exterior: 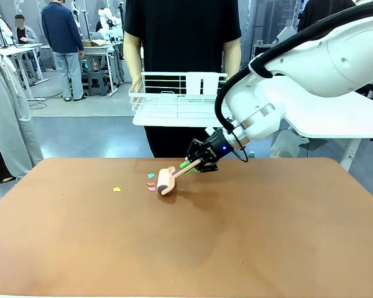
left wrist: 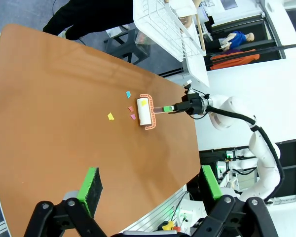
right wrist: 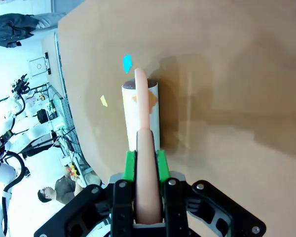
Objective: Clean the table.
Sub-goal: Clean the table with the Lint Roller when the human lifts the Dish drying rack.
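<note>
The reddish-brown table (exterior: 248, 242) carries a lint roller (exterior: 166, 180) with a white drum and a peach handle, lying near the far middle. My right gripper (exterior: 196, 163) is shut on that handle, and the right wrist view shows the green pads (right wrist: 130, 165) clamping the handle (right wrist: 147, 148) with the drum (right wrist: 129, 118) resting on the tabletop. Small paper scraps lie just left of the roller: a yellow scrap (exterior: 117, 189), a cyan scrap (exterior: 151, 176) and two pink scraps (exterior: 151, 187). My left gripper (left wrist: 150, 190) hangs open high above the table's near side, holding nothing.
A person in a black shirt (exterior: 180, 37) stands at the far edge behind a white wire basket (exterior: 174, 93). A white-topped table (exterior: 336, 118) sits at the back right. Bare tabletop stretches across the near half.
</note>
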Controlling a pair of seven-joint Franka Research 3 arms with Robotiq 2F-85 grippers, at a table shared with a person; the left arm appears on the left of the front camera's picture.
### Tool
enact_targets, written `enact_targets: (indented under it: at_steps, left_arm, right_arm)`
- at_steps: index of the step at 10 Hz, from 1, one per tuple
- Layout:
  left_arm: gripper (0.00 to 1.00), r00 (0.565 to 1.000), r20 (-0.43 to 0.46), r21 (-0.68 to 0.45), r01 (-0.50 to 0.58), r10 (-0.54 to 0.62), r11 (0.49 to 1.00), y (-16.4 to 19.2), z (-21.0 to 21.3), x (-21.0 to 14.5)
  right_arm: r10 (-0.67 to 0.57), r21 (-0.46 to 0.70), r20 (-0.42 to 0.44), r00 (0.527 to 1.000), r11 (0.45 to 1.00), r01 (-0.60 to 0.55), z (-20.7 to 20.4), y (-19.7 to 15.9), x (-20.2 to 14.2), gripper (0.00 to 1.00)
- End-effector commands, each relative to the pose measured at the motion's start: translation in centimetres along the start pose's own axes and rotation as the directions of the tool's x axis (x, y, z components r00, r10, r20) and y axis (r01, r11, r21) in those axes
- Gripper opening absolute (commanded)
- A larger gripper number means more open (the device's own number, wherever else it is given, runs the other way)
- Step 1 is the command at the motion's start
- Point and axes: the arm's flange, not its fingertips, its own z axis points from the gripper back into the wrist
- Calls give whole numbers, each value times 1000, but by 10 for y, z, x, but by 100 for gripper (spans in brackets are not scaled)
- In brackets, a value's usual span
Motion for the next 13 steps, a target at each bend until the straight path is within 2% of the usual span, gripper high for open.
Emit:
enact_targets:
  at_steps: [1, 4, 7, 9, 11, 13]
  left_arm:
    - [100, 1000, 9, -18, 3, -3, 1000, 0, 3, 0]
    - [100, 1000, 9, -18, 3, -3, 1000, 0, 3, 0]
    - [100, 1000, 9, -18, 3, -3, 1000, 0, 3, 0]
    - [100, 1000, 9, -18, 3, -3, 1000, 0, 3, 0]
    - [100, 1000, 9, -18, 3, -3, 1000, 0, 3, 0]
    - [100, 1000, 9, -18, 3, -3, 1000, 0, 3, 0]
  right_arm:
    - [-11, -29, -42, 999, 1000, 10, -53, 13, 4, 21]
    - [28, -5, -91, 995, 1000, -28, -109, 60, -4, 21]
    - [46, 16, -120, 992, 999, -45, -143, 101, -11, 21]
    - [14, 57, -78, 997, 998, -10, -155, 121, -9, 21]
    - [55, 74, -41, 998, 996, -52, -146, 135, -6, 21]
    - [71, 91, -31, 997, 994, -68, -113, 145, -10, 21]
